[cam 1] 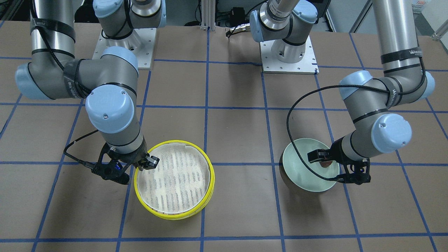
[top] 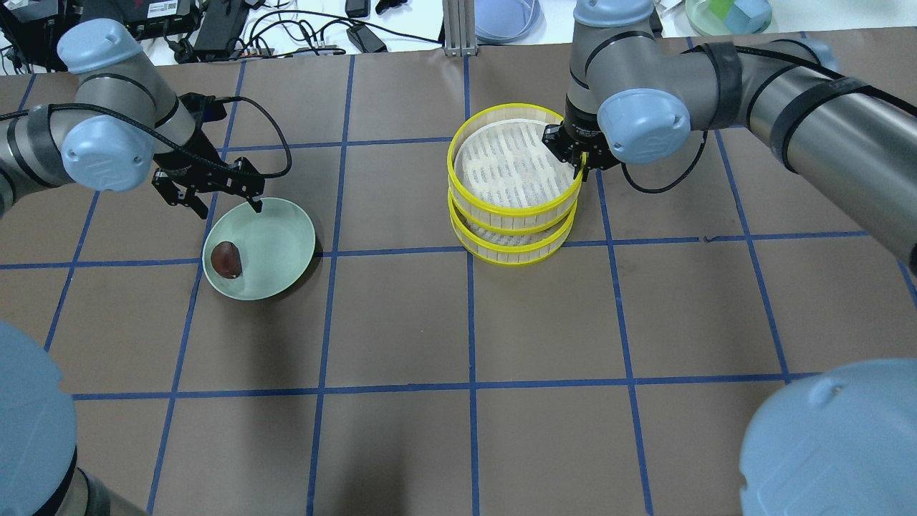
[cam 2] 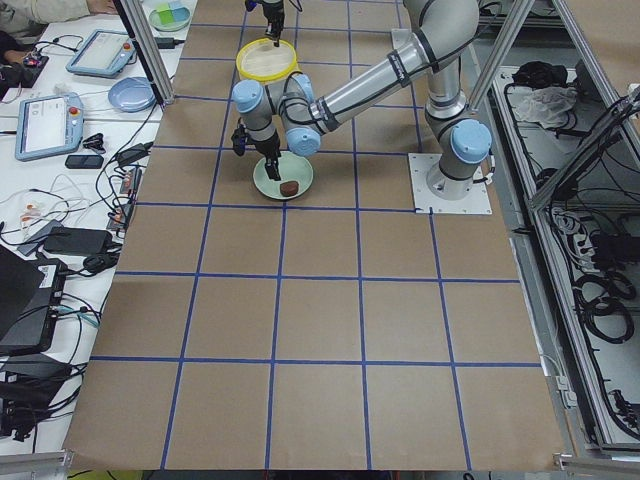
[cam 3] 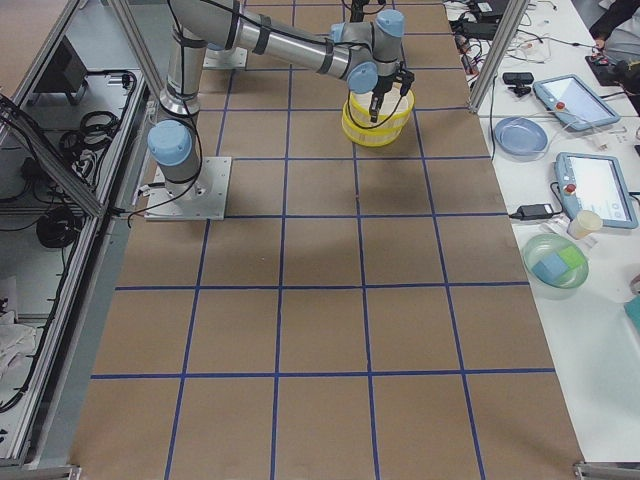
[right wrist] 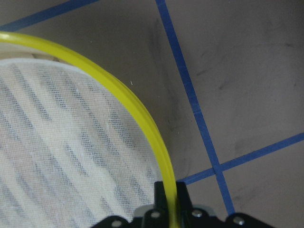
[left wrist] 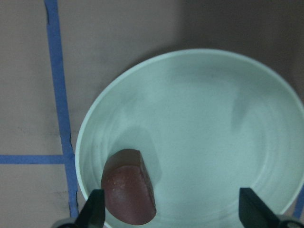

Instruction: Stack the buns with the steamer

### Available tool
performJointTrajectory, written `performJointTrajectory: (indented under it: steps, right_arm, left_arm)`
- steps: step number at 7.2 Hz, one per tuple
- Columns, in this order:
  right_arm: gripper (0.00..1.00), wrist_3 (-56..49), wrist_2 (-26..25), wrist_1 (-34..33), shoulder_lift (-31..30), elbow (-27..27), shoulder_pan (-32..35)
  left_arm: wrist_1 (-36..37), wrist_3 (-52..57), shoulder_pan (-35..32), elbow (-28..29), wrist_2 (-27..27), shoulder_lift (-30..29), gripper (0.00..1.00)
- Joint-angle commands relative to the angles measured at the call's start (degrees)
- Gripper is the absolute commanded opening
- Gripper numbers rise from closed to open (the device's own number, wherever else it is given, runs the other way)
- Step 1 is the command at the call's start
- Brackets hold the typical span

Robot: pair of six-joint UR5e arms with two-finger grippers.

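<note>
Two steamer tiers with yellow rims are stacked at the table's middle: the upper tier (top: pixel 514 161) over the lower tier (top: pixel 512 242). I cannot tell whether the upper one rests on the lower or hangs just above it. My right gripper (top: pixel 579 161) is shut on the upper tier's yellow rim (right wrist: pixel 142 123), its fingers (right wrist: pixel 183 199) pinching it. The dark reddish-brown bun (top: pixel 226 259) lies on the pale green plate (top: pixel 283 236). My left gripper (top: pixel 229 206) is open above the plate's far side, and the bun (left wrist: pixel 129 192) lies by one fingertip. The cream bun is out of view.
Blue tape lines grid the brown table. The arm bases (cam 1: pixel 288 52) stand at the robot's edge. Beyond the far edge are cables, a blue dish (top: pixel 505 14) and a green bowl (top: pixel 727 11).
</note>
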Motion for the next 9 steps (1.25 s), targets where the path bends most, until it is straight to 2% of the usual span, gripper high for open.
performJointTrajectory:
  steps: [1,3,4,5,6,8,9]
  right_arm:
    - [0.0,0.05,0.2,0.15,-0.43,1.03,-0.01]
    - [0.0,0.14,0.73,0.5,-0.96,1.3,-0.01]
    - [0.0,0.48,0.73,0.68,-1.05,1.3,-0.01]
    - [0.03,0.4,0.47,0.77,-1.05,1.3,-0.01]
    - [0.41,0.22,0.12,0.68,-1.05,1.3,-0.01]
    - [0.99,-0.13,-0.06,0.68,-1.49,1.3,-0.01]
    - [1.0,-0.22,-0.06,0.68,-2.1,1.3,-0.01]
  left_arm:
    - [0.0,1.04,0.13,-1.4,2.22,-1.86,1.0]
    - [0.0,1.04,0.13,-1.4,2.22,-2.92,0.95]
    - [0.0,1.04,0.13,-1.31,2.22,-3.53,0.78]
    - [0.08,1.04,0.13,-1.05,2.22,-3.97,0.37]
    - [0.08,0.96,0.13,-0.53,2.22,-4.15,0.0]
    - [0.0,0.96,0.13,0.44,2.05,-4.06,0.0]
    - [-0.44,0.0,0.13,1.05,1.26,-2.58,0.0]
